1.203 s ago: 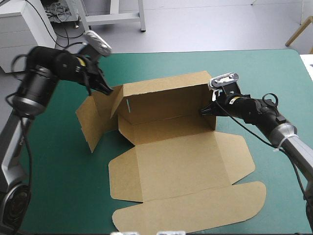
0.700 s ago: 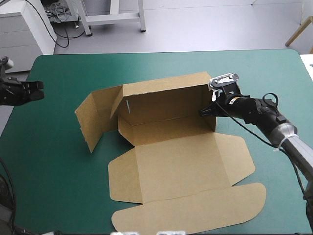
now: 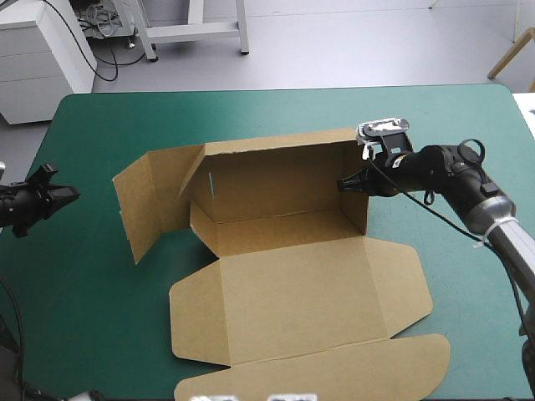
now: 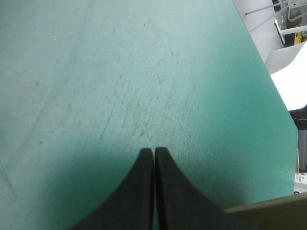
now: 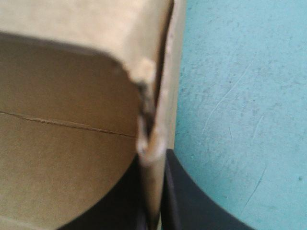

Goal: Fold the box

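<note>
The brown box [image 3: 284, 276] is sitting in the middle of the desk [image 3: 92, 326] with back walls up, the right gripper [image 3: 344, 184] is pinching its wall at 3 o'clock, and the left gripper [image 3: 72, 194] is hanging pressed together, holding nothing, at the desk's 9 o'clock edge.

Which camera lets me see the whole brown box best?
The high view: the box shows there, back walls raised, front flaps flat. The right wrist view shows only one wall edge, pinched in the right pincer. The left wrist view catches just a brown sliver, probably its flap.
</note>
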{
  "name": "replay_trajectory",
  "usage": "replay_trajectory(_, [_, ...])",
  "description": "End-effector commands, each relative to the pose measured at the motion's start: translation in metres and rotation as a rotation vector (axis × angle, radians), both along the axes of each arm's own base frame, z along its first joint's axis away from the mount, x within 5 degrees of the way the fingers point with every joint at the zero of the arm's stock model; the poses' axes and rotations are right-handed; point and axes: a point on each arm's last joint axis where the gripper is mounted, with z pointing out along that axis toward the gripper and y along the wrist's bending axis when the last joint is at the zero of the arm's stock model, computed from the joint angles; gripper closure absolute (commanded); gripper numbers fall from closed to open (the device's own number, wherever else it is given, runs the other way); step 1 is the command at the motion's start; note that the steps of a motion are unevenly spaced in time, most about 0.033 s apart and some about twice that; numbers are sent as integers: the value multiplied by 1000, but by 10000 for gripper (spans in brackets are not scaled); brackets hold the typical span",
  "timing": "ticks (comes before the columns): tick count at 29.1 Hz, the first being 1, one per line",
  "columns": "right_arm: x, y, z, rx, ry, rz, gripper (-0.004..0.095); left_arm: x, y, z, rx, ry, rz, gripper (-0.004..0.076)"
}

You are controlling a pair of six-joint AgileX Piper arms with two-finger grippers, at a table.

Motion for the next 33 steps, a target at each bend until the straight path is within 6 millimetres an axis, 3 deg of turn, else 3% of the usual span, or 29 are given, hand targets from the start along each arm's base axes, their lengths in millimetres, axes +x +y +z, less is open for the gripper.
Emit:
replay_trajectory(1, [-10,-2,62,79,-39,-35,925,-1,-4,25,-8,-95,15,734])
replay_trajectory(6, [-19,-6,83,55,26,-53,925,-1,-4,25,-9,-95,14,734])
replay_trajectory(10, [-28,-10,73,-12,159,-58,925,-1,-5,25,-10,-94,12,734])
replay_trajectory(16, [-26,-12,58,-50,210,-66,925,-2,-6,25,-19,-93,1,734])
replay_trajectory(26, [15,-7,3,-151,304,-84,926,-3,-7,25,-28,-90,-13,734])
replay_trajectory(33, [37,-2,-13,-132,240,-100,925,-3,-7,25,-31,-89,-17,734])
